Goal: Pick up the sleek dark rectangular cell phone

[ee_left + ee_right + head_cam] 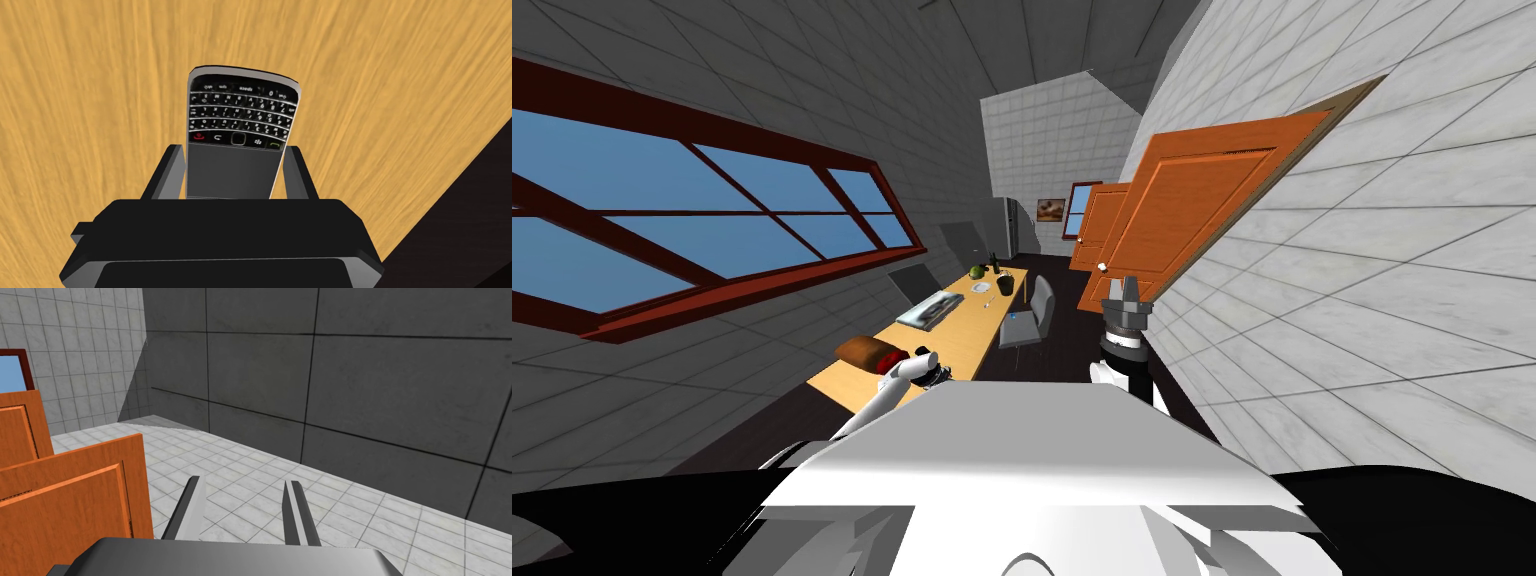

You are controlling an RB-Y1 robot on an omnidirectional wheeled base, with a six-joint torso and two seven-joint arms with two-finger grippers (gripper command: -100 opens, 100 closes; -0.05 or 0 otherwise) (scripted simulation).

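The cell phone (240, 125) is clamped at its screen end between the 2 fingers of the left gripper (234, 150), over the wooden table (100, 100) near 1 edge. The right gripper (245, 485) is held released beside the orange door (75, 503).

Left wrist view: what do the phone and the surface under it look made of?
Black rectangular keypad phone: likely plastic, glossy keys catching light, matte dark screen, silvery rim that may be metal or paint. Yellow-tan tabletop: wood or wood veneer, judging by streaky grain; matte, no glare.
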